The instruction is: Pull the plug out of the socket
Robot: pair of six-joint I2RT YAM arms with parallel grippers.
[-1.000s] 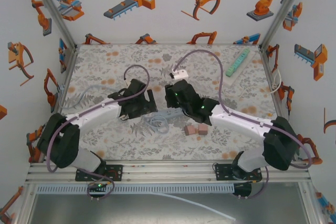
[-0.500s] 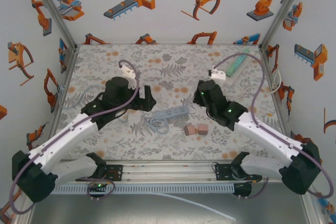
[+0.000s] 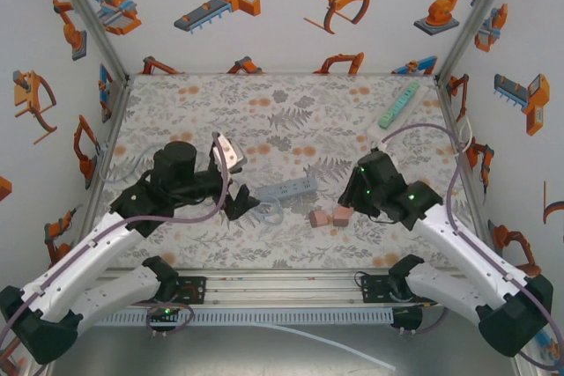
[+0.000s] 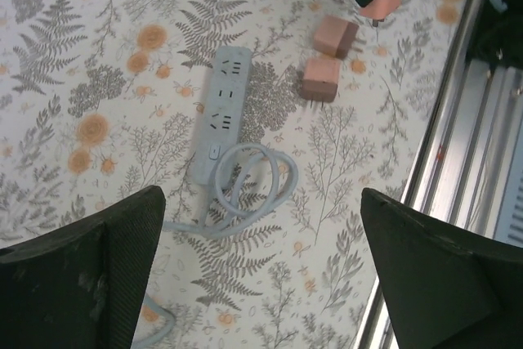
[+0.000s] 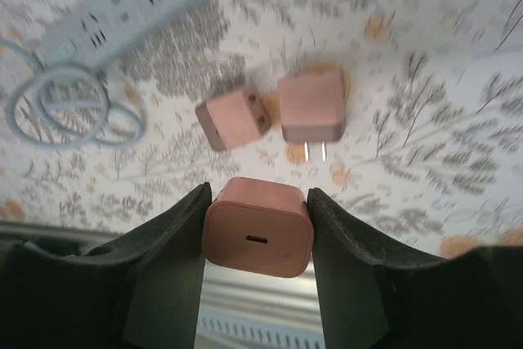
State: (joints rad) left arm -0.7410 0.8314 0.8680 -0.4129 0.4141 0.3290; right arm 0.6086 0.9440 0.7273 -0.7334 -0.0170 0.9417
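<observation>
1. Fingers (image 5: 176,259) of the right gripper (image 5: 258,202) are clamped on a pink square charger plug (image 5: 257,239), held clear of the table. Its prongs are hidden.
2. Just beyond those fingertips lie a blurred pink plug on its side (image 5: 233,118) and a two-pronged pink plug (image 5: 312,105).
3. The left gripper (image 4: 261,198) has its fingers wide apart, holding nothing. Below the gap lies the pale grey-blue socket strip (image 4: 221,112), and its coiled cable (image 4: 245,190) disappears under one finger.

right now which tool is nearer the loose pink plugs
Right: the right tool, holding a third plug, is just beside the loose plugs; the left tool is beyond the power strip.
</observation>
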